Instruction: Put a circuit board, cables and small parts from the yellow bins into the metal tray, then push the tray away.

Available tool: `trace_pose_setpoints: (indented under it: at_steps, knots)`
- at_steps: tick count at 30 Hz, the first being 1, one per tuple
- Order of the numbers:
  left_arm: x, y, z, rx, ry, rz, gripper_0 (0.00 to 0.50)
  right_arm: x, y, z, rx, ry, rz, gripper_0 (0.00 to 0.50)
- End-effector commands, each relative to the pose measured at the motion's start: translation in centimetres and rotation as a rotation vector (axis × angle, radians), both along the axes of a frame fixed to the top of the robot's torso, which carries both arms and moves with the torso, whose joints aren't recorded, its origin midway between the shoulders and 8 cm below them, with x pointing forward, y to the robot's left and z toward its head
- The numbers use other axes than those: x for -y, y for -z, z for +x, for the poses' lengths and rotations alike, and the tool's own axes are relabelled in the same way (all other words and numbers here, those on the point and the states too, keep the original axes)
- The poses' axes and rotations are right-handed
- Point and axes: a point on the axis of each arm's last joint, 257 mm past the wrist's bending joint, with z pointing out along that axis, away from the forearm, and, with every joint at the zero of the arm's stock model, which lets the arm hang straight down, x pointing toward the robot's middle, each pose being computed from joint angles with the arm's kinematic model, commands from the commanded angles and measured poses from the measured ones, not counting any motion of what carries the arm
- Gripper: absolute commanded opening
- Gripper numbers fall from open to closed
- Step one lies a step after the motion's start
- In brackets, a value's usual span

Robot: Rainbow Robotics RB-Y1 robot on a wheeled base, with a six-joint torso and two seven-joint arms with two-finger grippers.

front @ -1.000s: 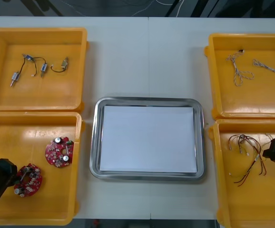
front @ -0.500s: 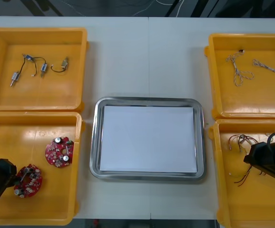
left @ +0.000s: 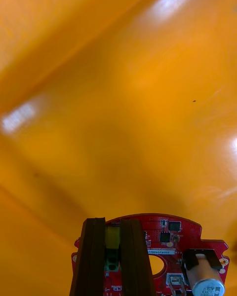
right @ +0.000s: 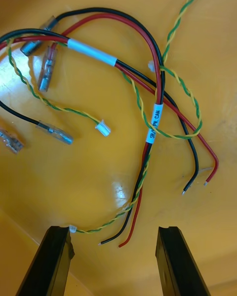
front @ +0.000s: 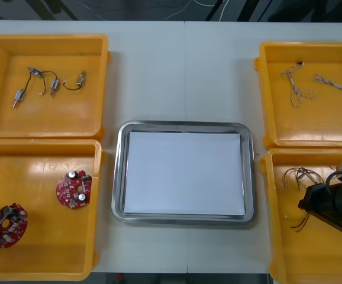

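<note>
**Left pincer (left: 112, 225) clamped on a round red circuit board (front: 5, 225); right pincer (right: 114, 234) spread open.**
The held board is within the yellow bin (front: 47, 260) at the surface's near-left corner; the right pincer hangs over red and black cables (right: 157, 74) in the near-right corner bin (front: 289, 254). The white-lined metal tray (front: 183, 126) lies between.
</note>
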Motion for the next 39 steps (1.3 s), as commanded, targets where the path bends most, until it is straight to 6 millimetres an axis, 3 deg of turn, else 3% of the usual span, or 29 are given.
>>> trace_pose_setpoints:
  at_steps: [1,11,26,29,30,31,33,39]
  knots:
    - [-1.5,-4.6,2.0,0.032,0.062,0.093,0.000,-1.5,1.1,-1.1,-0.019,0.014,0.024,0.500]
    - [0.1,-8.4,4.0,-0.003,0.196,0.154,0.000,-1.7,2.7,-0.9,0.002,0.032,-0.058,0.500]
    - [8.6,-14.0,8.7,0.067,0.506,0.139,0.000,-3.4,4.5,-2.2,-0.015,0.049,-0.019,0.489]
    - [10.4,-14.7,9.4,0.069,0.570,0.164,0.000,-3.5,4.7,-2.4,-0.012,0.048,-0.016,0.293]
    - [11.1,-15.0,9.8,0.073,0.592,0.171,0.000,-3.4,4.8,-2.5,-0.014,0.049,-0.015,0.147]
    - [11.8,-15.2,10.0,0.075,0.612,0.180,0.000,-3.4,4.8,-2.5,-0.014,0.048,-0.016,0.065]
    - [12.8,-15.4,10.3,0.077,0.640,0.187,0.000,-3.4,4.8,-2.6,-0.015,0.051,-0.015,0.000]
    - [16.2,-15.7,10.9,0.082,0.729,0.195,0.000,-3.0,4.4,-2.3,-0.003,0.056,-0.029,0.000]
